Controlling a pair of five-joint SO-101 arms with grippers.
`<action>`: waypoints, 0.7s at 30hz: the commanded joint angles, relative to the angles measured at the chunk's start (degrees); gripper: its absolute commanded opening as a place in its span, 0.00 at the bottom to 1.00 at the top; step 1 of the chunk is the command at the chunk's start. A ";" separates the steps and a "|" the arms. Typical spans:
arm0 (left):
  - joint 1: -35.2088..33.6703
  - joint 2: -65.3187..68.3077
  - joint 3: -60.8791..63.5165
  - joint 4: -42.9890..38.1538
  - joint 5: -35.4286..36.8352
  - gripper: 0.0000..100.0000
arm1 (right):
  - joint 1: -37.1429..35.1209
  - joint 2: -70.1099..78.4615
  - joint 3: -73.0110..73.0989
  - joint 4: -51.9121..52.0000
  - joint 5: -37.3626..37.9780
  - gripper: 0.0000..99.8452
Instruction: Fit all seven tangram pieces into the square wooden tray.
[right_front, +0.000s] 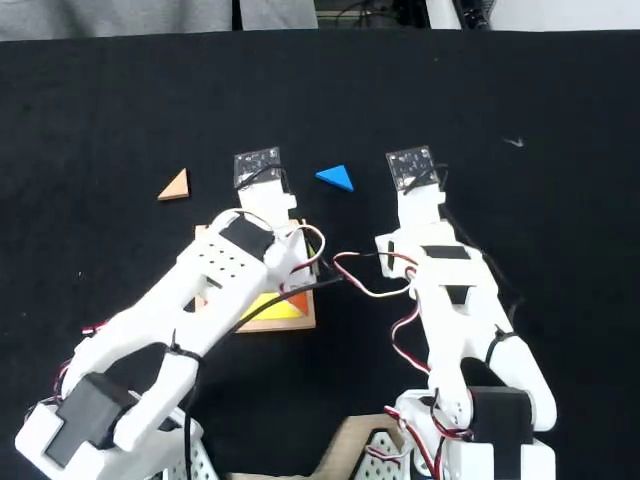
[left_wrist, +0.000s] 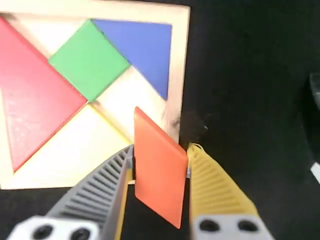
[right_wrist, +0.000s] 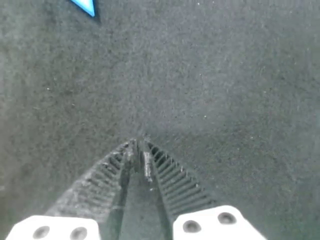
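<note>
Table (right_front: 520, 100) layout, high view: tray (right_front: 303, 322) near centre, left arm lying over it. First loose triangle (right_front: 174, 186) at 11 o'clock of the tray, well apart. Second loose triangle (right_front: 335, 178) at 1 o'clock of the tray, apart. Right arm at 3 o'clock of the tray, and the second loose triangle at 9 o'clock of its tip.

In the tray: square piece (left_wrist: 89, 59) between large triangle (left_wrist: 30, 95) and medium triangle (left_wrist: 145, 47), touching both. Parallelogram piece (left_wrist: 159, 175) tilted between the left gripper (left_wrist: 161, 150) fingers, over the tray rim. Right gripper (right_wrist: 141, 150) over bare table.
</note>
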 joint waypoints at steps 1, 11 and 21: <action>0.04 2.64 -0.31 -2.81 0.70 0.10 | 0.26 0.04 -3.21 -1.23 0.62 0.01; -2.86 13.01 -8.75 0.88 0.44 0.10 | 0.26 0.04 -3.21 -1.23 0.70 0.01; -2.59 13.19 -9.27 0.79 -1.49 0.16 | 0.18 0.04 -3.21 -1.23 0.70 0.01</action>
